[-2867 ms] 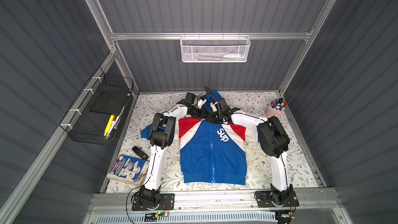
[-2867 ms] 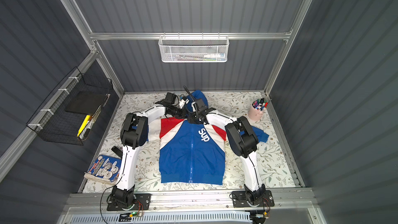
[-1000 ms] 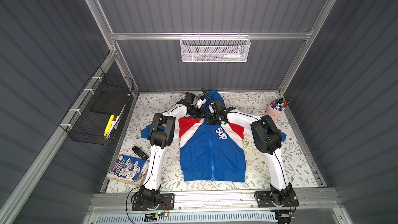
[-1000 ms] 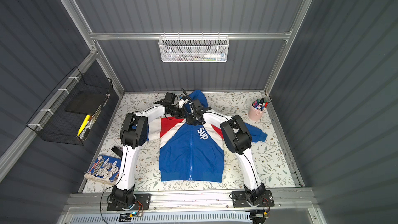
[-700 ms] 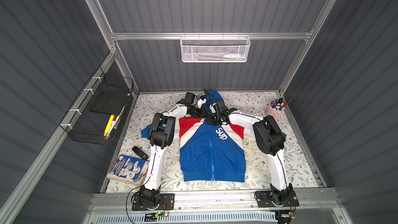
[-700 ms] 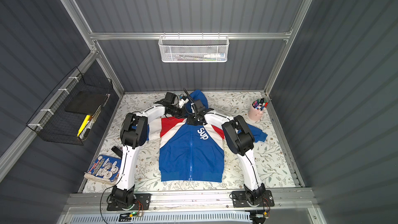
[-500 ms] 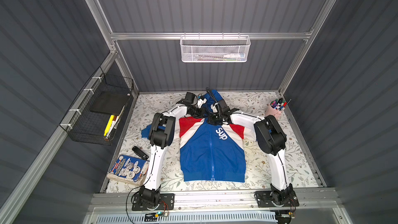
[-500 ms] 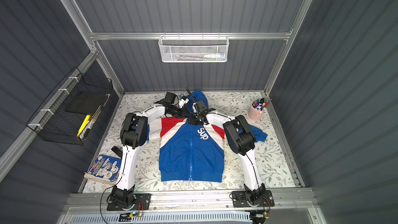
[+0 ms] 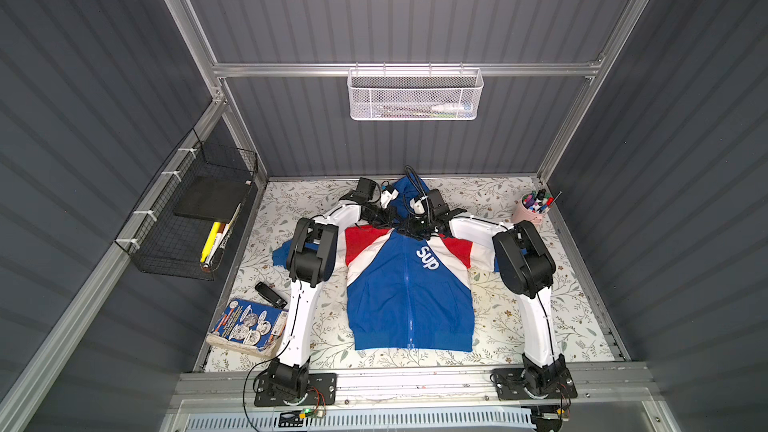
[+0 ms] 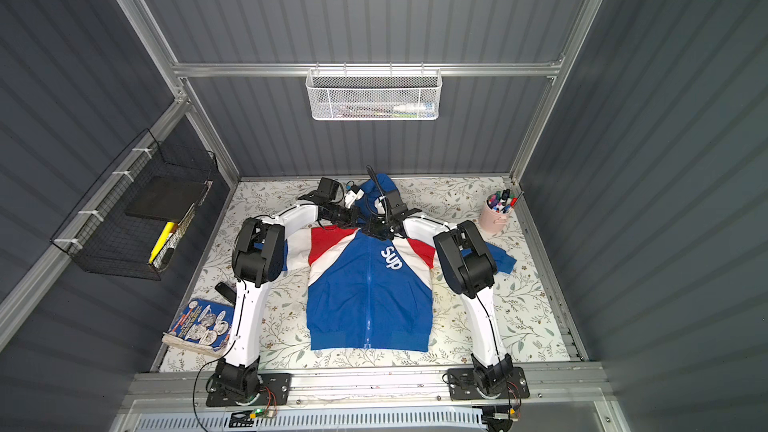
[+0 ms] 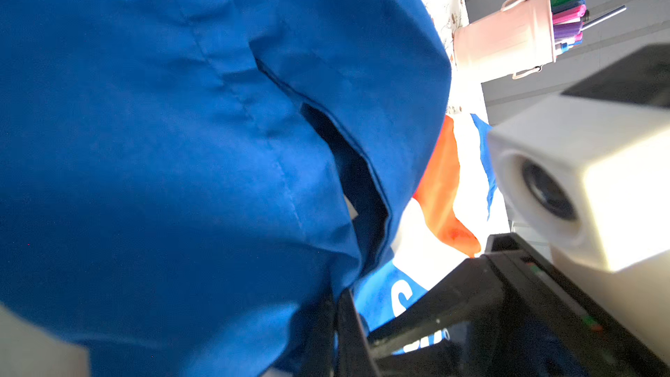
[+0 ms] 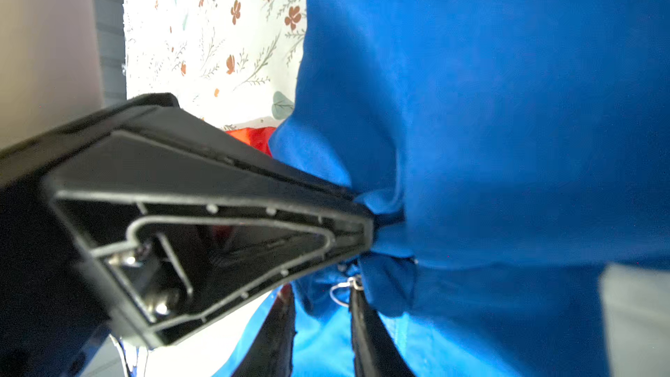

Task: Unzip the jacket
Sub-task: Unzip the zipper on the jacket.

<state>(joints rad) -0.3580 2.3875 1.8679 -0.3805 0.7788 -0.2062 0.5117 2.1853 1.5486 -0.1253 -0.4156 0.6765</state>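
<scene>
Right gripper [image 12: 321, 291]: one; jaws slightly apart, either side of the ring pull [image 12: 340, 290], not clamped, as I read it.
Left gripper [image 11: 335, 320]: one; pinched together on blue collar fabric.
Jacket [image 9: 409, 292]: one; flat, middle of the worktop [image 9: 498, 326], hood to far edge, hem to near edge, zip closed full length.
Step, my judgement: seizing the pull. Next I'd close on the ring, then draw it toward the near edge against the left's hold.
Pen cup [image 9: 528, 214]: one, far right corner.
Book [image 9: 249, 328]: one, near left corner.

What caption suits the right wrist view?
Left pincer pinches the blue jacket near its neck while the right pincer, open, sits at the zipper ring.
</scene>
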